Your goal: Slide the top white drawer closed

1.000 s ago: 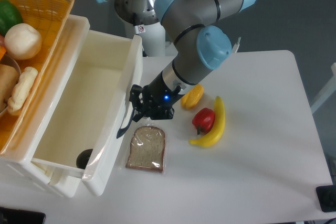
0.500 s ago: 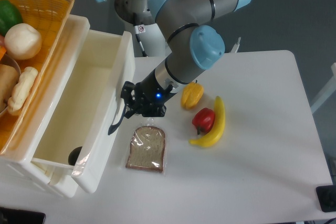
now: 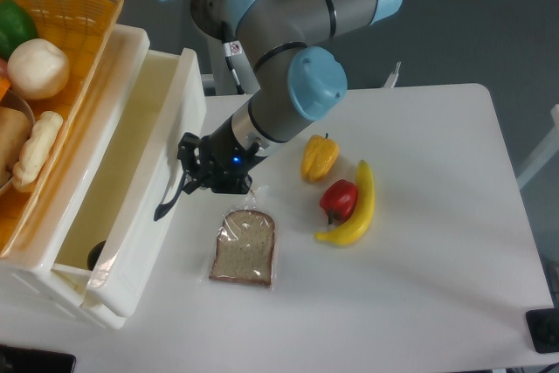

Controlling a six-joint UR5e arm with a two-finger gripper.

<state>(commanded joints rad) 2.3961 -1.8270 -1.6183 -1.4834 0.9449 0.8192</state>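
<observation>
Your black two-finger gripper presses the dark curved handle; jaws' state can't be told. Deep cream-white glossy plastic top drawer stands partly open beside the wrapped bread slice on the surface.

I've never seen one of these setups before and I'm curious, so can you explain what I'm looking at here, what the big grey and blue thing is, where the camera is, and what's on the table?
The grey and blue thing is a robot arm; its gripper sits against the dark handle of the top white drawer, which is partly open. Whether the fingers are closed on the handle is not clear. One fixed camera looks down on the white table from above. On the table lie a wrapped slice of bread, a yellow pepper, a red pepper and a banana. On top of the cabinet, at the left, an orange wicker basket holds more food. A small dark object lies inside the drawer.
</observation>
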